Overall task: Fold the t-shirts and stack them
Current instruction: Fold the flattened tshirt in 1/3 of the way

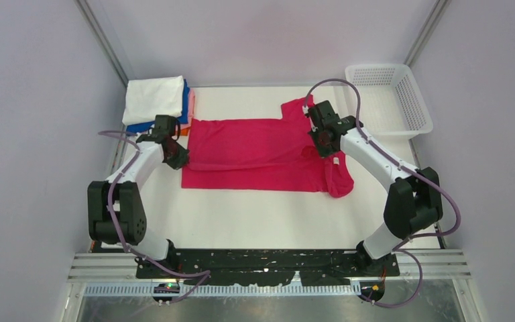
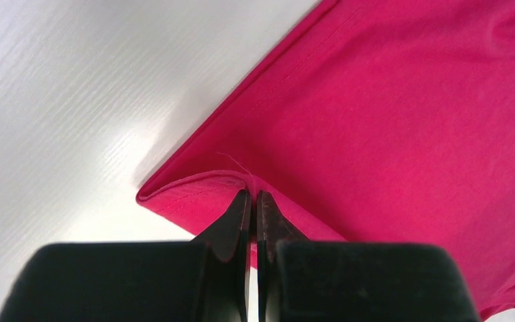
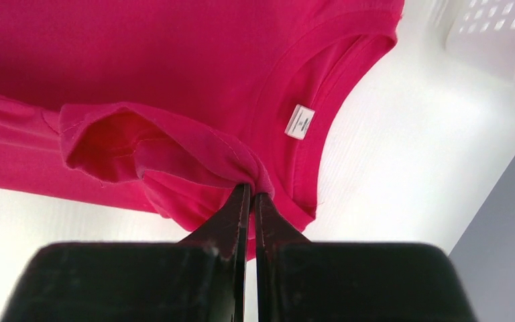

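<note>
The magenta-red t-shirt [image 1: 261, 151] lies partly folded across the middle of the table, its neck to the right. My left gripper [image 1: 176, 155] is shut on the shirt's hem corner [image 2: 194, 188] at its left end. My right gripper [image 1: 324, 142] is shut on a bunched fold of the shirt [image 3: 194, 157] near the sleeve, beside the neck opening with its small white label [image 3: 300, 121]. A stack of folded t-shirts [image 1: 155, 100], white on top with blue, pink and orange edges, sits at the back left.
A white plastic mesh basket [image 1: 389, 100] stands at the back right of the table; its corner shows in the right wrist view [image 3: 496, 33]. Grey walls enclose the table on three sides. Bare white tabletop [image 1: 255, 215] lies in front of the shirt.
</note>
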{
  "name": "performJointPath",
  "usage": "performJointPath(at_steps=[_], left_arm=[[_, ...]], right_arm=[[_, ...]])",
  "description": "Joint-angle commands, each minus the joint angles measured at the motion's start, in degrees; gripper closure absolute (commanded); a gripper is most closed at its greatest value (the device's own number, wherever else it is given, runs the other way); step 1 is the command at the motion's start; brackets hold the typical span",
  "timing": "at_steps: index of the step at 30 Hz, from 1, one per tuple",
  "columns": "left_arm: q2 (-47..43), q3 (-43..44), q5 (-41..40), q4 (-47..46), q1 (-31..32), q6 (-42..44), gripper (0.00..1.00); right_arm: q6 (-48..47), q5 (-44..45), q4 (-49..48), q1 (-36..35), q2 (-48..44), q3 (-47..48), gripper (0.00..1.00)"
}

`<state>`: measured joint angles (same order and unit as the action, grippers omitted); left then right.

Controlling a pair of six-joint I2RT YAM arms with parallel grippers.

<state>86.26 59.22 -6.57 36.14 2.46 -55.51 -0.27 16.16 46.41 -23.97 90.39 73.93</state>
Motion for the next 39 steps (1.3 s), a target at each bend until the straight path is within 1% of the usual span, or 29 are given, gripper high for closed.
performJointPath(at_steps=[1,2,3,4,5,6,8,9,10,11,12,14,15,16,17,18,19,20,21,22,23,24,26,29,32,35,39], left_arm=[[3.3,4.2,-1.4,-2.5,-0.4,1.6,0.97],[4.3,4.9,-1.4,-2.5,-0.4,1.8,0.92],[5.1,5.7,-1.5,-2.3,-0.4,2.0,0.88],[6.1,6.4,-1.6,-2.2,-0.4,2.2,0.81],[6.9,7.1,-1.6,-2.0,-0.4,2.5,0.68],[7.7,8.0,-2.0,-1.5,-0.4,2.8,0.51],[8.9,9.9,-2.2,-0.2,-0.5,3.3,0.27],[9.2,10.8,-2.2,0.4,-0.5,3.6,0.17],[9.2,11.3,-2.2,0.6,-0.5,3.7,0.03],[9.0,11.7,-2.1,0.8,-0.5,4.1,0.01],[8.5,12.1,-2.2,1.1,-0.4,4.4,0.00],[7.1,12.0,-1.6,1.6,-0.5,4.9,0.00],[6.2,11.8,-1.0,1.7,-0.4,5.3,0.00],[5.3,11.3,-0.2,1.7,-0.3,5.8,0.00],[4.5,10.6,0.6,1.6,-0.2,6.2,0.00],[3.6,9.7,1.6,1.2,0.1,6.9,0.00],[2.8,8.8,3.0,0.6,0.6,7.4,0.00],[1.8,7.6,4.8,-0.3,1.0,8.2,0.00],[1.3,6.4,7.0,-1.4,1.4,8.5,0.00],[0.8,4.8,9.7,-3.2,2.0,9.2,0.00],[0.1,3.3,11.6,-4.8,2.7,9.3,0.00],[-0.1,1.8,12.8,-6.5,3.5,9.3,0.00],[0.1,-0.1,14.0,-8.8,5.0,9.3,0.01],[1.6,-0.5,14.4,-10.2,6.3,10.0,0.00],[3.7,-0.7,13.8,-12.2,6.4,9.9,0.00],[6.0,1.1,12.6,-12.3,6.4,9.9,0.00],[8.4,4.1,9.6,-8.6,6.4,10.6,0.00]], right_arm=[[-15.7,1.5,-5.7,0.3,2.6,3.0,0.93],[-18.5,0.7,-6.5,0.4,3.4,3.3,0.91],[-24.4,-0.9,-6.6,0.4,5.5,4.5,0.89],[-27.3,-1.5,-6.5,0.5,6.5,5.2,0.86],[-33.6,-2.3,-6.2,0.5,9.1,6.8,0.84],[-38.6,-0.9,-6.2,0.5,10.2,7.6,0.80],[-42.7,2.2,-8.4,1.1,13.7,9.9,0.76],[-43.2,3.1,-9.3,1.4,15.8,12.0,0.74],[-43.3,5.0,-11.2,2.0,17.8,13.1,0.71],[-43.0,6.0,-12.1,2.2,18.5,15.5,0.68],[-42.0,8.1,-13.8,2.5,19.4,16.3,0.42],[-38.6,9.9,-15.3,2.6,18.7,18.0,0.02],[-36.9,9.8,-15.6,2.6,18.0,17.9,0.01],[-32.7,8.7,-15.9,2.6,15.6,16.4,0.04],[-30.5,8.1,-17.0,2.6,14.2,15.0,0.04],[-25.5,6.0,-17.6,2.6,10.4,11.8,0.05],[-22.6,4.8,-18.8,2.7,8.4,9.8,0.05],[-17.2,2.9,-19.6,2.6,3.9,5.3,0.05],[-14.4,2.3,-21.3,2.7,1.4,2.8,0.05],[-8.6,1.7,-22.5,2.7,-3.3,-2.7,0.05],[-5.8,1.4,-24.3,2.7,-5.8,-5.5,0.05],[-1.6,-0.3,-24.8,3.0,-9.9,-10.9,0.05],[1.8,-3.7,-25.1,3.4,-14.0,-16.1,0.05],[4.1,-5.8,-19.5,3.6,-16.1,-18.6,0.05],[4.4,-7.2,-17.6,3.6,-16.4,-22.2,0.05],[4.2,-7.3,-15.9,3.6,-14.9,-23.5,0.05],[3.6,-5.9,-15.8,3.6,-11.9,-22.7,0.05]])
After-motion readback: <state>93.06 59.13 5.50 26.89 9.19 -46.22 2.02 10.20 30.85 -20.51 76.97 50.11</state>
